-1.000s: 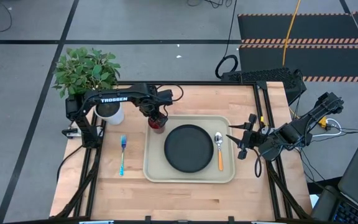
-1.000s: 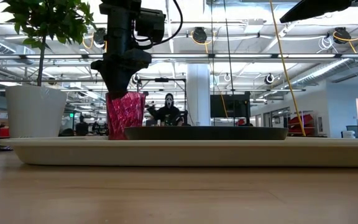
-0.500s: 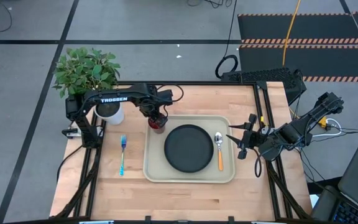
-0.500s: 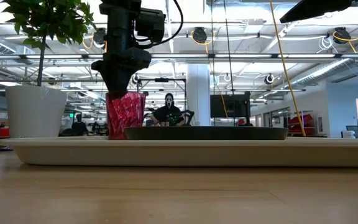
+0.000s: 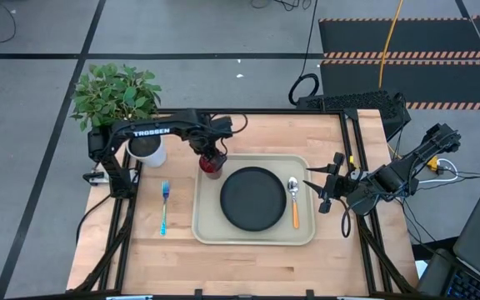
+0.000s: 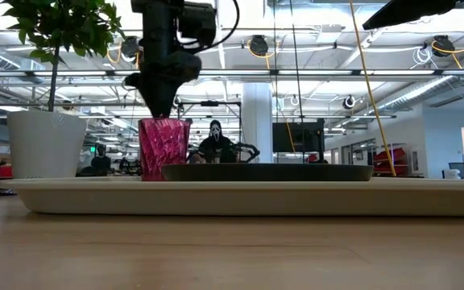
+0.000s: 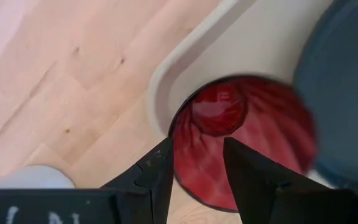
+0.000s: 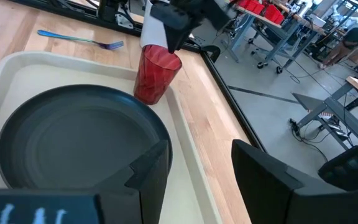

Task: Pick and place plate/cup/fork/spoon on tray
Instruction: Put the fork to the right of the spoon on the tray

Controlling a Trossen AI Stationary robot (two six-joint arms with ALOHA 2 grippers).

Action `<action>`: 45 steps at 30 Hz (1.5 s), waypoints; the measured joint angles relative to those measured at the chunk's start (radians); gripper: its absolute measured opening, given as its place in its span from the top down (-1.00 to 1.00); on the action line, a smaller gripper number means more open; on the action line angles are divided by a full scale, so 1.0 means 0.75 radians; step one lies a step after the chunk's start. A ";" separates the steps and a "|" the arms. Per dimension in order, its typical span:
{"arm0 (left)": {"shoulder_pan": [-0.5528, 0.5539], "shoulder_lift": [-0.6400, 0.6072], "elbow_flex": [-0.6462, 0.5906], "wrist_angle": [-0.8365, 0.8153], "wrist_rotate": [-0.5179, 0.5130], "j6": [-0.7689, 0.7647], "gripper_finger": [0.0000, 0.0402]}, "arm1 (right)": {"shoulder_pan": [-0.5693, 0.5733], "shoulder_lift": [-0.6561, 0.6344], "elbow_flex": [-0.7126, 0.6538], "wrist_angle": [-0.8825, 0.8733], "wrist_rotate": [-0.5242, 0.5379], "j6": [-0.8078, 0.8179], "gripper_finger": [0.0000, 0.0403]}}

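Two dark arms work at our wooden tabletop (image 5: pixel 248 254). We see the big cream tray (image 5: pixel 203 225) in the middle of it. On the tray lies the round black plate (image 5: pixel 252 198), and just beside the plate, on the side near the right arm, lies the spoon (image 5: pixel 294 202) with its orange handle. The little red cup (image 6: pixel 163 148) stands upright in a corner of the tray, close to the plate and on the side near the white pot with the green plant (image 5: pixel 117 96).

Our left end effector (image 6: pixel 161 103) hangs right above the cup. Its fingers (image 7: pixel 253 171) are spread apart over the cup's rim, and they do not squeeze it.

The fork (image 5: pixel 164 207) with the blue handle lies on the bare wood beside the tray, on the left arm's side.

Our right end effector (image 5: pixel 317 193) waits by the tabletop's edge, next to the tray. Its fingers are apart too, and it holds nothing.
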 joint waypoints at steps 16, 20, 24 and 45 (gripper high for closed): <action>-0.041 -0.001 0.169 -0.465 -0.076 -0.055 0.29 | 0.000 0.001 0.000 -0.022 -0.072 0.008 0.16; -0.120 -0.008 0.152 -0.454 0.070 -0.075 0.29 | 0.000 0.001 0.000 -0.058 -0.072 0.045 0.16; -0.222 -0.017 0.137 -0.461 0.096 -0.155 0.29 | 0.001 0.001 0.000 -0.072 -0.075 0.074 0.16; -0.724 -0.015 0.135 -0.388 -0.092 -0.462 0.29 | 0.000 0.001 -0.285 0.573 -0.414 -0.013 0.16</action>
